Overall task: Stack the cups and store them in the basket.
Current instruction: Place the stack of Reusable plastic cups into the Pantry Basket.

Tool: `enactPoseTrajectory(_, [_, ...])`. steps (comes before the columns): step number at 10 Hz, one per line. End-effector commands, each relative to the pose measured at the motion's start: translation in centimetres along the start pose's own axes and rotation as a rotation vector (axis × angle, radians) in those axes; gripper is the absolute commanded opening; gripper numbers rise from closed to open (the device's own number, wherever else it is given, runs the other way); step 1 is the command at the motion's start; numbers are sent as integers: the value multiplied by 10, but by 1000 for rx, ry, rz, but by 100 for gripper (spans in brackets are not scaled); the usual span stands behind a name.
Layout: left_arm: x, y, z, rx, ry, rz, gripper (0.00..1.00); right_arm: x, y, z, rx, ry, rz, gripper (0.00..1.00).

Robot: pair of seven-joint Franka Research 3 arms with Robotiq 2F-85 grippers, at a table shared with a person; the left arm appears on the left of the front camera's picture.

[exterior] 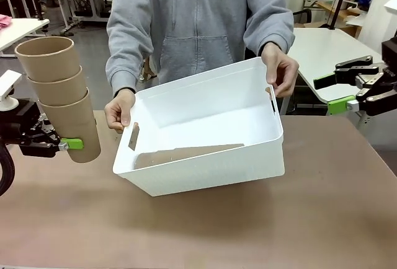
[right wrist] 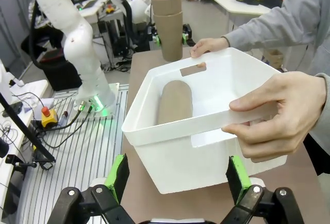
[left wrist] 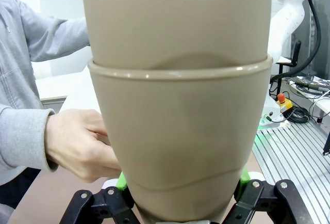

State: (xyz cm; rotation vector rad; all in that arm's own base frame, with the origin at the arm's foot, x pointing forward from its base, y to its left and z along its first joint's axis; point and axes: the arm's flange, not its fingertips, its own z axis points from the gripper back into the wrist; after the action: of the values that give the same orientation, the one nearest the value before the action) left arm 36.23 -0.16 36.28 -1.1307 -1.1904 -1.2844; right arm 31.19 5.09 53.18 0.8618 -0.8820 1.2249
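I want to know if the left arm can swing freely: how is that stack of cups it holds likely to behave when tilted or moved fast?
The stack of cups is held low on the bottom cup by the left gripper, so it is probably top-heavy. The upper cups look loosely nested with rims showing, so they may slide out if tipped. They look like rigid plastic, likely light and not easily crushed.

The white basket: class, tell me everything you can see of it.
The white basket is a rectangular plastic bin with smooth solid walls, a rolled rim and slot handles. A person's hands grip its two short ends, tilting its opening toward the robot, its near bottom edge above the brown table. A tan cup stack lies inside on its side.
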Motion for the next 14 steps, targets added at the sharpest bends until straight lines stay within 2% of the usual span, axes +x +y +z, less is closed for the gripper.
enactPoseTrajectory(1, [0, 0, 0, 0, 0, 0, 83, 2, 0, 0, 0, -29, 14, 100])
enactPoseTrajectory(4, [49, -9, 22, 50, 100, 43, 83, 2, 0, 0, 0, -29, 14, 100])
enactPoseTrajectory(7, [115, -14, 15, 39, 251, 48, 83, 2, 0, 0, 0, -29, 14, 100])
enactPoseTrajectory(9, [163, -11, -3, 33, 369, 2, 83, 2, 0, 0, 0, -29, 14, 100])
enactPoseTrajectory(11, [195, 0, -33, 12, 470, -22, 83, 2, 0, 0, 0, -29, 14, 100])
enactPoseTrajectory(14, [204, 29, -99, -55, 579, -39, 83, 2, 0, 0, 0, -29, 14, 100])
